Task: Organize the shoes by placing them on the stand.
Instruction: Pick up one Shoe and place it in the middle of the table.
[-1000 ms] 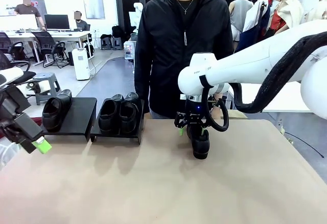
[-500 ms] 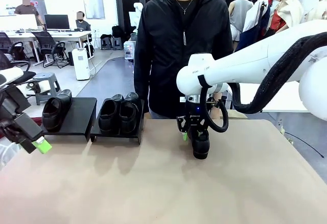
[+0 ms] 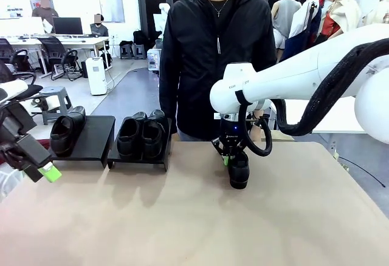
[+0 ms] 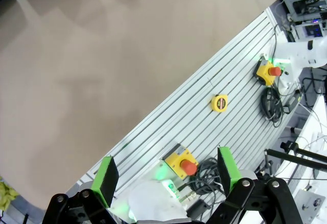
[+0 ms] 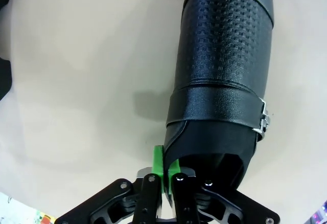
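The loose shoe (image 3: 238, 172) stands on the tan table (image 3: 182, 217), right of the middle and near the far edge, toe pointing away from the robot's side. In the right wrist view the shoe (image 5: 222, 81) is black with a fine pebbled grain over the toe, a smooth band across the instep, and a small metal buckle at one side.

The right gripper (image 3: 230, 156) comes down on the shoe's heel end. Seen from the wrist, its green pads (image 5: 159, 169) are pinched together on the thin side wall of the shoe opening, with the toe stretching away from the fingers. The shoe's sole rests on the table.

The stand (image 3: 97, 138) sits at the far left part of the table, two black sloped platforms side by side. The left platform carries one shoe (image 3: 67, 131) on its left half; its right half is bare. The right platform carries a pair (image 3: 141, 135) set close together, toes away from the robot.

The left gripper (image 3: 48, 172) hangs at the left edge of the table, well apart from the stand and shoes. From its wrist camera the green pads (image 4: 110, 175) stand wide apart with nothing between them, over the table edge and a slotted metal base with yellow stop buttons.

A person in a black jacket (image 3: 213, 53) stands at the far side. Behind are desks, monitors and chairs.
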Controlling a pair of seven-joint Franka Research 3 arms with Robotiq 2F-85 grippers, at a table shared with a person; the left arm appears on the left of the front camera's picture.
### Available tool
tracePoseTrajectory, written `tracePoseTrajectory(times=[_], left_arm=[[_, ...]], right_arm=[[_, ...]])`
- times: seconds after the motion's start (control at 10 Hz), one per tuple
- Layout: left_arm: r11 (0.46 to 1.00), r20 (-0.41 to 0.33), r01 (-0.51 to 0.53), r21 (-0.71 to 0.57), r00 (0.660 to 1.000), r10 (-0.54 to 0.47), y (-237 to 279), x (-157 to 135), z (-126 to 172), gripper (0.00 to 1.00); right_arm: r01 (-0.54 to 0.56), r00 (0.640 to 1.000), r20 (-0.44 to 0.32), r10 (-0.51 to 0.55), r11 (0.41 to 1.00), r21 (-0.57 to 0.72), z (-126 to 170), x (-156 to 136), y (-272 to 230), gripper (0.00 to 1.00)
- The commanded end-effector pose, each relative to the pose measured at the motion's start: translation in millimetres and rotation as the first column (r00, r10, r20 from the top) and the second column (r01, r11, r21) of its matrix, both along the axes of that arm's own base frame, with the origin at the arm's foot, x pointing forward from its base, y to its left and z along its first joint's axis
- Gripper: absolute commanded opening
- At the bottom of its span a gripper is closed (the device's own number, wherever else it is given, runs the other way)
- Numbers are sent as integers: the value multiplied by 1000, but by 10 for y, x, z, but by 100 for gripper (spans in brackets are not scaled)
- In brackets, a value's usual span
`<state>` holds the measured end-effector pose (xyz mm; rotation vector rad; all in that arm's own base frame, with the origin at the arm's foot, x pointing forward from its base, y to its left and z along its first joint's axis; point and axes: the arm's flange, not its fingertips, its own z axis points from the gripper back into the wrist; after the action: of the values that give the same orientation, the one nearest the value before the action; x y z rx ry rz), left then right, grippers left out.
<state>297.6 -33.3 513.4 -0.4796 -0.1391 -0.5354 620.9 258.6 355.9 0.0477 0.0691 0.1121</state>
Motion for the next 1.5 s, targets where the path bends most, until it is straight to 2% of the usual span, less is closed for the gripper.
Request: tracePoseTrajectory(times=[0.0, 0.2, 0.3, 0.4, 0.5, 0.6, 0.7, 0.8, 0.9, 1.0, 1.1, 1.4], left_arm=[[1000, -1, -9, 0, 1000, 9, 22, 9, 17, 100], [1000, -1, -9, 0, 1000, 9, 22, 9, 17, 100], [1000, -1, -9, 0, 1000, 9, 22, 9, 17, 100], [1000, -1, -9, 0, 1000, 9, 22, 9, 17, 100], [1000, -1, -9, 0, 1000, 9, 22, 9, 17, 100], [1000, -1, -9, 0, 1000, 9, 22, 9, 17, 100], [1000, -1, -9, 0, 1000, 9, 22, 9, 17, 100], [1000, -1, -9, 0, 1000, 9, 22, 9, 17, 100], [1000, -1, -9, 0, 1000, 9, 22, 9, 17, 100], [1000, -1, -9, 0, 1000, 9, 22, 9, 17, 100], [1000, -1, -9, 0, 1000, 9, 22, 9, 17, 100], [1000, -1, -9, 0, 1000, 9, 22, 9, 17, 100]], right_arm=[[18, 999, 35, -17, 999, -34, 14, 38, 23, 0], [11, 997, 71, -8, 999, -38, 181, -45, -78, 0], [13, 993, 114, -8, 999, -36, 486, -219, -170, 0], [71, 984, 164, -64, 997, -38, 830, -447, -179, 0], [48, 980, 195, -36, 997, -57, 1102, -828, -91, 0], [93, 974, 217, -69, 990, -106, 1225, -1218, -13, 0], [91, 968, 244, -56, 987, -134, 1212, -1644, 71, 0], [138, 949, 298, -98, 984, -116, 1163, -1908, 75, 0], [177, 936, 327, -131, 977, -116, 1122, -2007, 53, 0], [163, 942, 314, -122, 981, -108, 1145, -1925, 5, 0], [107, 964, 253, -76, 988, -112, 1252, -1935, 142, 0], [107, 964, 253, -76, 988, -112, 1252, -1935, 142, 0]])
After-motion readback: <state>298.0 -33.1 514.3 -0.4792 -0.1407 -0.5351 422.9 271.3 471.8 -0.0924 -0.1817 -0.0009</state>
